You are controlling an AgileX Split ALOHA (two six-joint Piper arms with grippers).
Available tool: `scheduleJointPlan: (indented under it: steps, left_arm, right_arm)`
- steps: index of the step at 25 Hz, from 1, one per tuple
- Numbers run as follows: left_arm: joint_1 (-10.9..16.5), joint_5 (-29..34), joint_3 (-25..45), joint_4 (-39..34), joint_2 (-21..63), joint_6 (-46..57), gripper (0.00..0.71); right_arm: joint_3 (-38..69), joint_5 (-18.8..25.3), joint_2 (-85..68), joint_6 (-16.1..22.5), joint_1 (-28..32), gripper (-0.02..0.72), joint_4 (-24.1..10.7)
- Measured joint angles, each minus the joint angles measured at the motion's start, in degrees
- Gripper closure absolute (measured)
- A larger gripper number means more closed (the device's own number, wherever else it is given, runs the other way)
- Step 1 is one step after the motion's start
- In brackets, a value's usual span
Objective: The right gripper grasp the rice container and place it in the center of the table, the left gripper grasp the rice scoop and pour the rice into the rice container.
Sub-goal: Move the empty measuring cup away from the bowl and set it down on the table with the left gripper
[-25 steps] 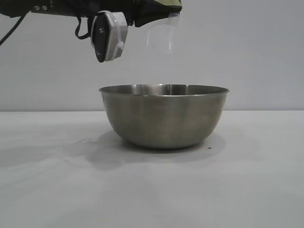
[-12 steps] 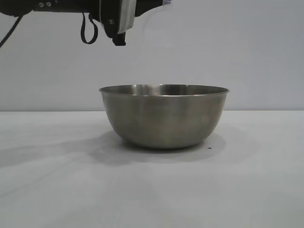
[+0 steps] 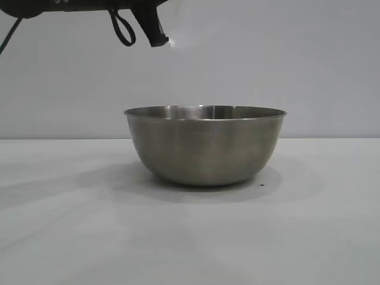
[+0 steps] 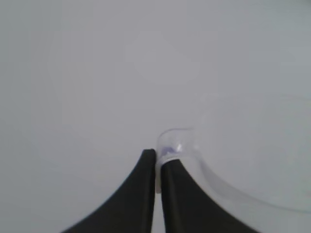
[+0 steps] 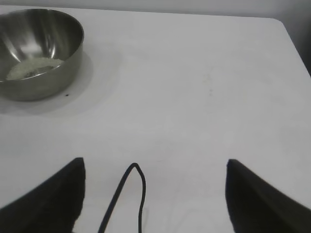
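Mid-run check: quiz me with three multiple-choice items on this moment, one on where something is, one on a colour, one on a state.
1. Where is the rice?
A. Scattered over the table
B. In the bottom of the rice container
C. Heaped in the rice scoop

2. What colour is the table?
A. White
B. Green
C. Dark brown

3. How does the left gripper stand?
A. Wide open with nothing in it
B. Shut on the rice scoop
C. Shut on the rice container's rim

Answers:
1. B: the right wrist view shows a pale layer inside the rice container.
2. A: the bare top is plain white in both the exterior and right wrist views.
3. B: the left wrist view shows its fingers pinching the clear handle of the rice scoop.
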State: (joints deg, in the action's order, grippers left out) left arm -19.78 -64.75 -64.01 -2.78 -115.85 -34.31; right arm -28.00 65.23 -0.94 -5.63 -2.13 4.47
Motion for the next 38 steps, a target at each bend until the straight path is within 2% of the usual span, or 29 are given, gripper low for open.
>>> scheduleJointPlan:
  steps: [6,16,21,26,31,38]
  left_arm:
    - [0.0,0.21,6.29,15.95,0.0,3.99,0.71]
    - [0.0,0.21,16.87,25.56,0.0,15.82,0.71]
    - [0.0,-0.23,20.09,27.13,-0.88,18.08,0.71]
    - [0.58,-0.36,20.49,27.14,-5.98,22.6,0.71]
    - [1.76,-0.36,20.62,24.36,-9.92,29.1,0.71]
    - [1.89,-1.0,21.54,21.17,-10.25,29.75,0.71]
  right_arm:
    - [0.0,0.0,0.0,0.0,0.0,0.153,0.0]
    - [0.0,0.0,0.0,0.21,0.0,0.153,-0.24]
    - [0.0,0.0,0.0,0.3,0.0,0.153,-0.56]
    - [0.0,0.0,0.0,0.3,0.0,0.153,-0.95]
    - [0.0,0.0,0.0,0.33,0.0,0.153,-1.32]
    - [0.0,0.0,0.0,0.43,0.0,0.153,-1.45]
